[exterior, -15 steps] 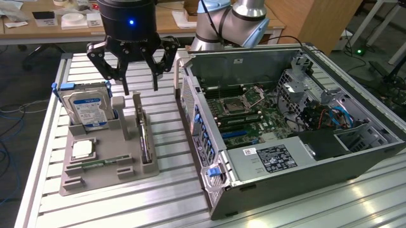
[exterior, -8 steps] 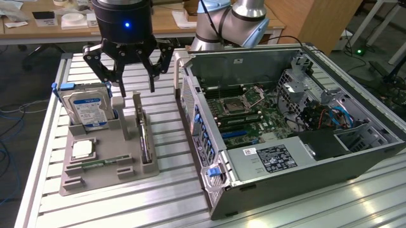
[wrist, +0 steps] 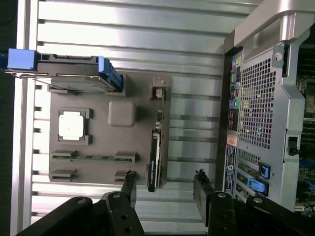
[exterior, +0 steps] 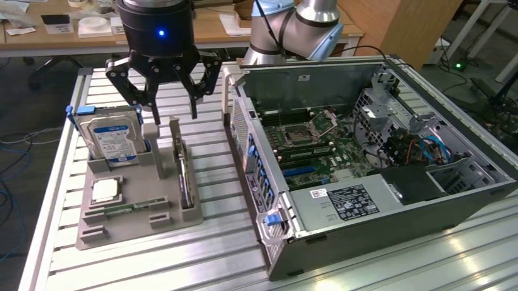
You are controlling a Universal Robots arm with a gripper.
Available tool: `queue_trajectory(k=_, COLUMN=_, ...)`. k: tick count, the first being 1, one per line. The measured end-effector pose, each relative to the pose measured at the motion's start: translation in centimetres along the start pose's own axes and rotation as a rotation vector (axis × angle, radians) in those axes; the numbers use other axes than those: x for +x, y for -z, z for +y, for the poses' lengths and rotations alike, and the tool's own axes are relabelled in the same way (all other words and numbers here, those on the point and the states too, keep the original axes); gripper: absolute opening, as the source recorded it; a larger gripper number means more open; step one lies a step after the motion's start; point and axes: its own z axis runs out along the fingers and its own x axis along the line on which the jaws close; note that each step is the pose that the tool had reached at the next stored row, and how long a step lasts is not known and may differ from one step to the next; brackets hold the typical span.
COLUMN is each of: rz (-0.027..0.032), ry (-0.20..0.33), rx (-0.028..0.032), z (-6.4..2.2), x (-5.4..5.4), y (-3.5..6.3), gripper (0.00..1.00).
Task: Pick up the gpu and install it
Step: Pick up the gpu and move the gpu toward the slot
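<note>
The gpu (exterior: 185, 177) stands on its long edge in a slot of the grey holder (exterior: 142, 182) on the table, at the side nearest the computer case. In the wrist view the gpu (wrist: 154, 158) shows edge-on as a thin dark strip along the holder (wrist: 103, 142). My gripper (exterior: 174, 118) hangs open above the gpu's side of the holder, a little above the card, holding nothing. In the wrist view my gripper (wrist: 166, 189) has its fingers on either side of the card's line, not touching it.
A hard drive (exterior: 113, 139) with a blue-white label stands in the holder beside the gpu, with a processor (exterior: 105, 191) and a memory stick (exterior: 121, 210) lying nearby. The open computer case (exterior: 453, 200) lies at the exterior view's right, motherboard (exterior: 316, 151) exposed. The slatted table (exterior: 210, 254) carries everything.
</note>
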Motion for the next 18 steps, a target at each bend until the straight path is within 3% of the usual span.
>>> queue_trajectory(k=18, rz=0.0, ry=0.0, rx=0.0, z=-0.02, x=0.09, y=-0.46, gripper=0.59)
